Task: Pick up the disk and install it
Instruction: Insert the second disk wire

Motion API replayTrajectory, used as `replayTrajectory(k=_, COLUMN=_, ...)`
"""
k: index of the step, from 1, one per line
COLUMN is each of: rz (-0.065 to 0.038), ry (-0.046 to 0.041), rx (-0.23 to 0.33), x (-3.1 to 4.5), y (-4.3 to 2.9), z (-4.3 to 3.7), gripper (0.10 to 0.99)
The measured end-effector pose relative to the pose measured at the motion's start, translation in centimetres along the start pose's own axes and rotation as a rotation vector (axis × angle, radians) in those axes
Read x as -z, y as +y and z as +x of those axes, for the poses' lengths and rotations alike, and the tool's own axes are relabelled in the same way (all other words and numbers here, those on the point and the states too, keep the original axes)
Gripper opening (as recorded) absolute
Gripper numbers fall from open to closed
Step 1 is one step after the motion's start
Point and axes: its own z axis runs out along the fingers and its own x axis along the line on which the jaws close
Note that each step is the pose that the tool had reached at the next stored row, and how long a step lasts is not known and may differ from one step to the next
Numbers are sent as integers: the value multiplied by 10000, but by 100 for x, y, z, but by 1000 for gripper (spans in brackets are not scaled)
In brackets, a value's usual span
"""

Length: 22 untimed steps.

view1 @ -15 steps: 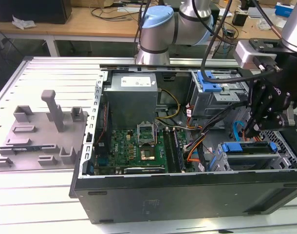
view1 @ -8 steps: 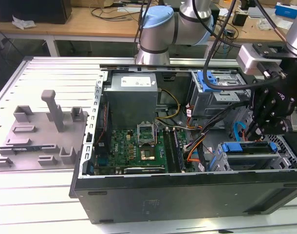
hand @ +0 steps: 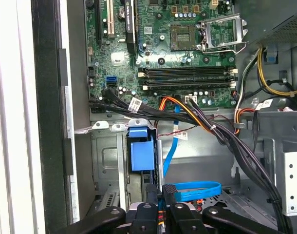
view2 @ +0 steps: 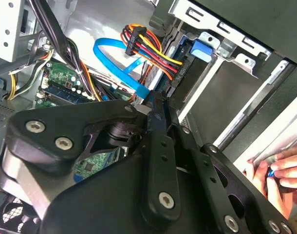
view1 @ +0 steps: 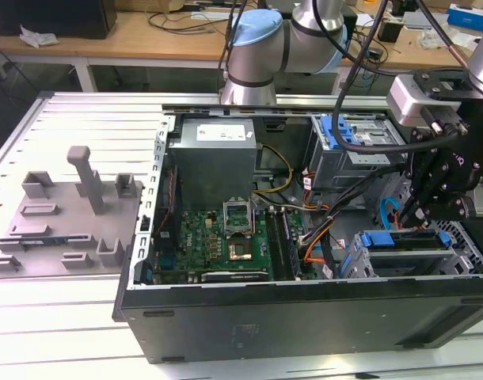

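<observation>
- Computer case (view1: 305,317): open, lying on the slatted metal worktop (view1: 83,127), interior facing up.
- Gripper (view1: 401,215): black, lowered into the case at the exterior view's right, above the near drive cage; in both wrist views (hand: 160,192) (view2: 156,105) beside a looped blue flat cable (hand: 194,189). Only slightly open; cannot tell whether anything is held.
- Disk (view1: 406,240): blue-framed, seated in the near drive cage at the exterior view's right, just under the gripper; contact between the two not discernible.
- Blue latch (hand: 141,151): fixed on the grey cage, close to the gripper in the first wrist view.
- Power supply box (view1: 214,158): grey, at the far side of the case.
- Green motherboard (view1: 218,237): nearer than the power supply, socket cover raised.
- Person's hand (view2: 280,170): at the case's edge in the second wrist view, pinching a small blue item.
- Grey moulded fixture (view1: 67,206): on the worktop at the exterior view's left, well apart from the gripper.
</observation>
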Motion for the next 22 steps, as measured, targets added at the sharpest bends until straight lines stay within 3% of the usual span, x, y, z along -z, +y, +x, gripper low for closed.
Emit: replayTrajectory(k=22, rz=0, ry=1, rx=4, x=-42, y=-26, z=42, gripper=161)
